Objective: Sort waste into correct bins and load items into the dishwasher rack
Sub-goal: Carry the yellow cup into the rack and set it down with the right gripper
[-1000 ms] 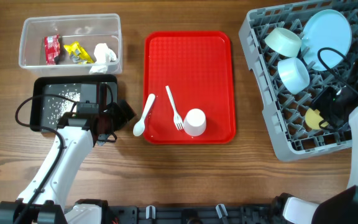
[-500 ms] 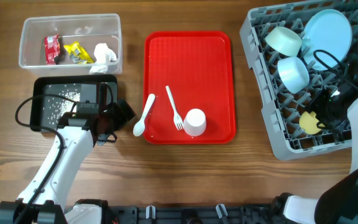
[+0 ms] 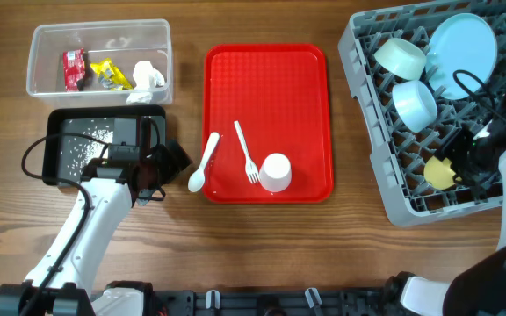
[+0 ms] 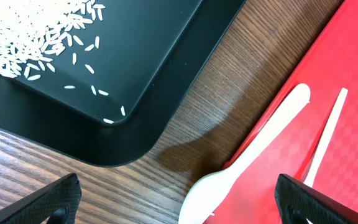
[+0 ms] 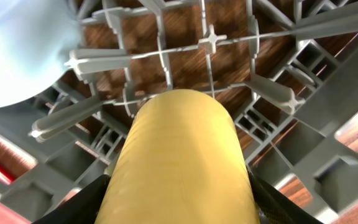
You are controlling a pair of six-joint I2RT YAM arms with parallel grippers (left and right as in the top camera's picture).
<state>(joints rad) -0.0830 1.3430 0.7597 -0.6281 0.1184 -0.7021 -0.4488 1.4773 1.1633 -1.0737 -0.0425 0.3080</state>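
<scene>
Waste sorted, dishes half loaded: in your overhead view the red wrapper point(image 3: 74, 68), yellow wrapper point(image 3: 108, 74) and crumpled tissue point(image 3: 148, 75) lie in the clear tub point(image 3: 99, 28), and the rice grains point(image 3: 84, 146) sit in the black tray point(image 3: 128, 130) just below it. In the dishwasher rack point(image 3: 385, 189) at far right, two pale blue bowls point(image 3: 400, 58) and the round plate point(image 3: 462, 48) stand among the pegs. The white spoon point(image 3: 205, 162), fork point(image 3: 246, 154) and white cup point(image 3: 276, 172) wait on the red serving tray point(image 3: 266, 79), the spoon's bowl hanging off its left edge. Your right wrist camera shows what the overhead hides: the right gripper point(image 5: 176, 199) pinches the yellow cup point(image 5: 179, 143) low over the rack's lattice, seemingly not yet released. Your left wrist camera shows the left gripper point(image 4: 179, 199) spread wide and empty, poised above the spoon beside the black tray's corner.
</scene>
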